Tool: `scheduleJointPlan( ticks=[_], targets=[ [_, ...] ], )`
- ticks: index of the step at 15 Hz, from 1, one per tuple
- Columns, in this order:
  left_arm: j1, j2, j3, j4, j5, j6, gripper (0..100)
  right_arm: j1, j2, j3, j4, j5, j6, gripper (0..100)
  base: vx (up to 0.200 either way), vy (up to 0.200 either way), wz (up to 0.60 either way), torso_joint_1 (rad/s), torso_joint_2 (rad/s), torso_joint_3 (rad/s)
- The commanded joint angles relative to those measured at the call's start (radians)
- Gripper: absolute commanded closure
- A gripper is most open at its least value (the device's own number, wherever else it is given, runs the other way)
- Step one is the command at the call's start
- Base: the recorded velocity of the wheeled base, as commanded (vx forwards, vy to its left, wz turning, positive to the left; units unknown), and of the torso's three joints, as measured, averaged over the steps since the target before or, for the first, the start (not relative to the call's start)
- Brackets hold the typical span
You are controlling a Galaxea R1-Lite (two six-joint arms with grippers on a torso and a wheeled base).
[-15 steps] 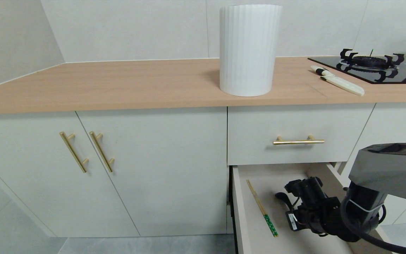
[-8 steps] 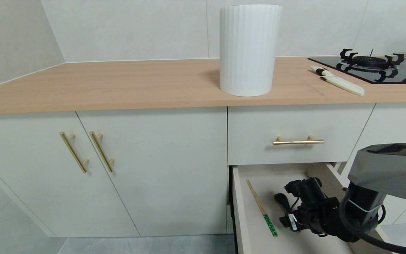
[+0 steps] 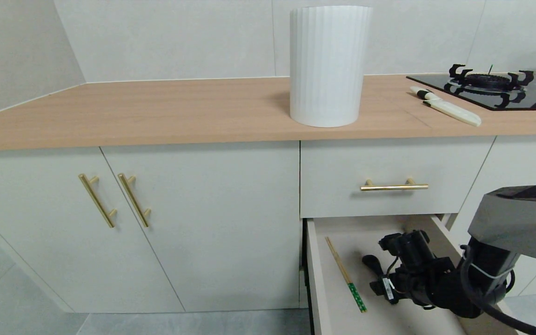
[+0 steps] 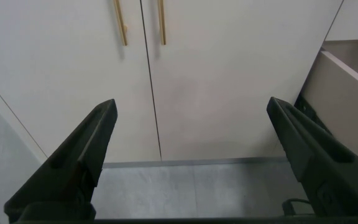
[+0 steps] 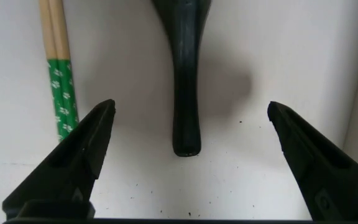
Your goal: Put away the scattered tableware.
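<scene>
A black spoon [image 3: 372, 264] lies on the floor of the open lower drawer [image 3: 315, 274], beside a pair of wooden chopsticks [image 3: 345, 274] with green ends. My right gripper [image 3: 387, 277] hangs open inside the drawer just above the spoon's handle [image 5: 186, 93], touching nothing; the chopsticks [image 5: 57, 74] lie to one side of it. A white knife [image 3: 445, 107] with a black band rests on the wooden counter by the stove. My left gripper [image 4: 191, 112] is open and empty, low in front of the cabinet doors [image 4: 154, 81].
A tall white ribbed container [image 3: 326, 65] stands on the counter [image 3: 156, 111]. A black gas hob [image 3: 496, 86] sits at the right. The drawer above has a gold handle [image 3: 394, 186] and is closed. The double doors at the left carry gold handles [image 3: 114, 200].
My right gripper has opened fully above the spoon. The spoon and chopsticks stay where they lay in the drawer.
</scene>
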Motion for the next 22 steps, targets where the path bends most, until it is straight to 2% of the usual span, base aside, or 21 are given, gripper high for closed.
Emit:
scheduleJointPlan(
  ticks=[1,4,6,8,9,14,17,22],
  targets=[
    [0.0,0.002,-0.001,0.0,0.0,0.0,0,0.0,-0.133,0.042,0.009,0.0,0.006,0,0.0,0.0,0.0,0.0,0.0,0.0],
    [0.0,0.002,-0.001,0.0,0.0,0.0,0,0.002,-0.303,0.072,0.069,0.002,0.006,0,0.0,0.0,0.0,0.0,0.0,0.0],
    [0.0,0.002,-0.001,0.0,0.0,0.0,0,0.002,-0.437,0.039,0.245,0.005,0.009,0,0.0,0.0,0.0,0.0,0.0,0.0],
    [0.0,0.002,-0.001,0.0,0.0,0.0,0,0.006,-0.506,0.006,0.363,0.008,0.018,0,0.0,0.0,0.0,0.0,0.0,0.0],
    [0.0,0.0,-0.001,0.0,0.0,0.0,0,0.031,-0.552,-0.024,0.471,0.02,0.055,0,0.0,0.0,0.0,0.0,0.0,0.0],
    [0.0,0.002,0.0,0.0,0.0,0.0,0,0.102,-0.668,-0.153,0.845,0.131,0.132,0,0.0,0.0,0.0,0.0,0.0,0.0],
    [0.0,0.002,-0.001,0.0,0.0,0.0,0,0.103,-0.684,-0.181,0.909,0.144,0.138,0,0.0,0.0,0.0,0.0,0.0,0.0],
    [0.0,0.002,0.0,0.0,0.0,0.0,0,0.105,-0.693,-0.173,0.929,0.146,0.133,0,-0.2,0.0,0.0,0.0,0.0,0.005]
  ],
)
